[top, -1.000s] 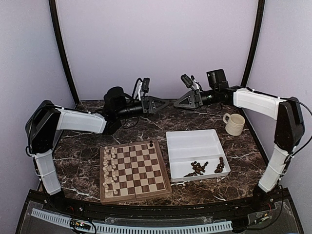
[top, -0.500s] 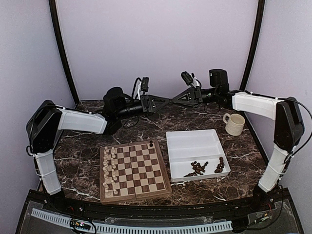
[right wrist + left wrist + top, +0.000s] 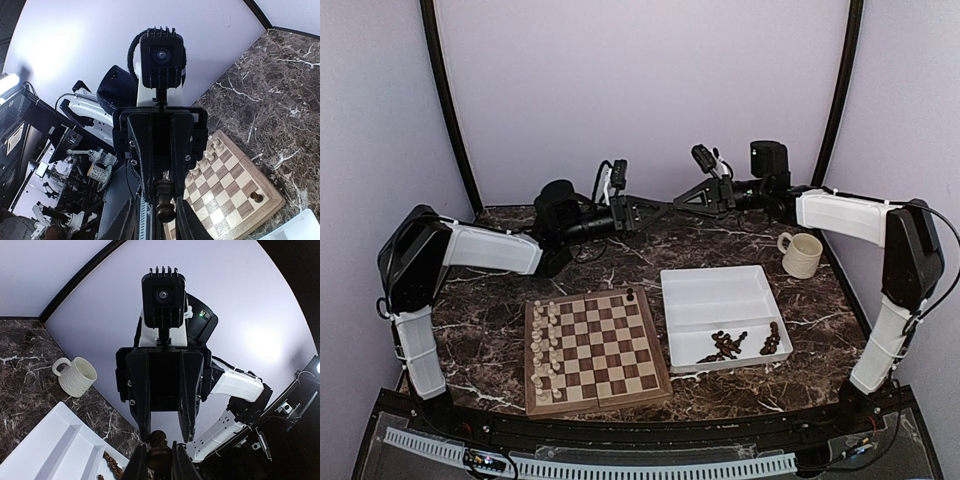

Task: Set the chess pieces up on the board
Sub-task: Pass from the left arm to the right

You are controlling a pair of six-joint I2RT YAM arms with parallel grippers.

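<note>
At the back of the table the two grippers meet tip to tip in mid-air. My left gripper (image 3: pixel 663 209) (image 3: pixel 157 451) is shut on the base of a dark chess piece (image 3: pixel 159 454) (image 3: pixel 164 200). My right gripper (image 3: pixel 677 205) (image 3: pixel 162 220) straddles the piece's round head, with a gap showing beside the head. The board (image 3: pixel 610 350) (image 3: pixel 235 185) lies front left. Cream chess pieces (image 3: pixel 545 345) fill its two left columns, and one dark piece (image 3: pixel 630 295) (image 3: pixel 257 196) stands at its far right corner. Several dark pieces (image 3: pixel 725 345) lie in the tray.
A white two-compartment tray (image 3: pixel 715 290) (image 3: pixel 55 440) sits right of the board, with a second small heap of dark pieces (image 3: pixel 770 340) in its narrow compartment. A cream ribbed mug (image 3: pixel 802 254) (image 3: pixel 76 376) stands at the back right. Dark marble tabletop, lilac walls around.
My right gripper has risen slightly, and its jaws have narrowed around the dark piece's head. The left arm has barely moved.
</note>
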